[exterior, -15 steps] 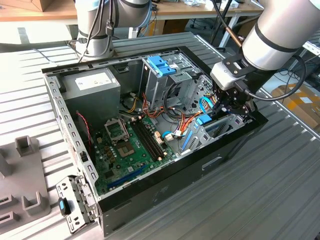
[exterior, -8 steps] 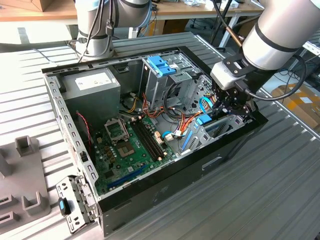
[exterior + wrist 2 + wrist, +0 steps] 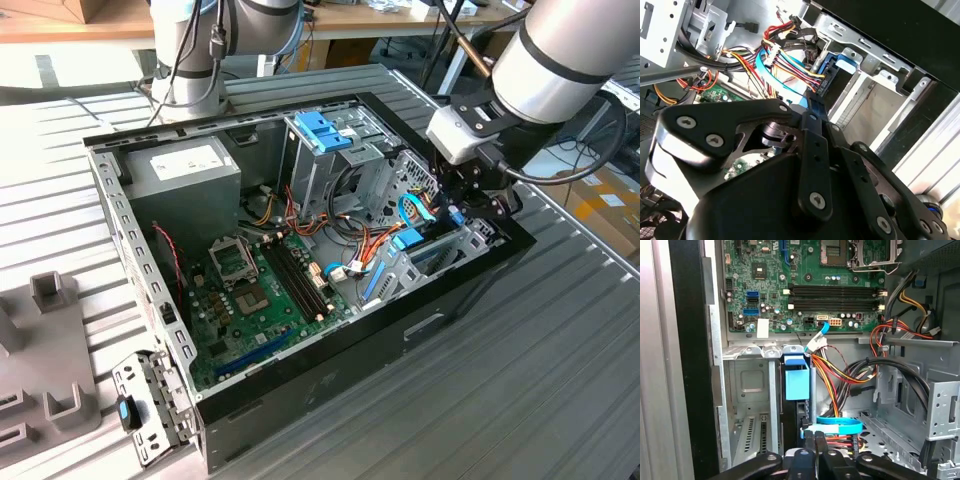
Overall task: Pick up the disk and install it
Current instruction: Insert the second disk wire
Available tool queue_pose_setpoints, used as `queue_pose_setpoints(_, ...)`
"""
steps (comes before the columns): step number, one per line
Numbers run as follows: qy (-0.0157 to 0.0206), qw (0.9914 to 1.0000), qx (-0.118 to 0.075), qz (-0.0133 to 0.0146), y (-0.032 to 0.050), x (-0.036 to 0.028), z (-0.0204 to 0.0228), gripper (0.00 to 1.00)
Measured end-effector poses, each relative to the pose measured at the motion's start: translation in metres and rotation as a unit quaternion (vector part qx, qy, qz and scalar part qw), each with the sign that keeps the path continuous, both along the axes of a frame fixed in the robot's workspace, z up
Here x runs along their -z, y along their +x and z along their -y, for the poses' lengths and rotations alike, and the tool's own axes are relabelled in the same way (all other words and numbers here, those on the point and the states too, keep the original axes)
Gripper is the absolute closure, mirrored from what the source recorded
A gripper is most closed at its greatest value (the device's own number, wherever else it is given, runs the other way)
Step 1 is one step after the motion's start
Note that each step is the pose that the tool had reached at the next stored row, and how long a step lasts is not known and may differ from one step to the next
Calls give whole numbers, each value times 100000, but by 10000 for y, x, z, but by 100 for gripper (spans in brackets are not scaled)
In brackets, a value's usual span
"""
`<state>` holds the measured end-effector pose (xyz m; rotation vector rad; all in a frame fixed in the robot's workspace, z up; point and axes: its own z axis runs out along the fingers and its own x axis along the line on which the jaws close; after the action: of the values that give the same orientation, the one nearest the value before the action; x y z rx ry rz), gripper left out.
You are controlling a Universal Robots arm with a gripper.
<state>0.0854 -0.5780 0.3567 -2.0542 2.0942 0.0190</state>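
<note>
The disk (image 3: 407, 240) stands on edge in the drive bay at the exterior view's right side of the open computer case (image 3: 330, 375). Its blue rail (image 3: 796, 380) and dark edge show in both wrist views, with the rail (image 3: 839, 64) pressed against the bay's metal frame. My gripper (image 3: 463, 203) hangs just above that bay. Its two fingers (image 3: 808, 447) are slightly apart, still closing, with nothing visible between them. The tips (image 3: 815, 106) sit right at the disk's near end, and I cannot tell whether they touch it.
A bundle of red, yellow and black cables (image 3: 840, 375) and a light blue data cable (image 3: 840, 426) crowd the space beside the bay. The motherboard (image 3: 255, 290), a grey power supply box (image 3: 185, 165) and a bare blue bracket (image 3: 322, 130) fill the case. A grey fixture (image 3: 50, 330) sits outside it.
</note>
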Motion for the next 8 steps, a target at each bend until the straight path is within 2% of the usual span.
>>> queue_pose_setpoints(1, 13, 100000, 0, -196, 3, 14, -10, 89)
queue_pose_setpoints(3, -27, 99999, 3, -479, 15, 49, -9, 89)
queue_pose_setpoints(8, -111, 99997, 2, -822, 32, 86, -8, 89)
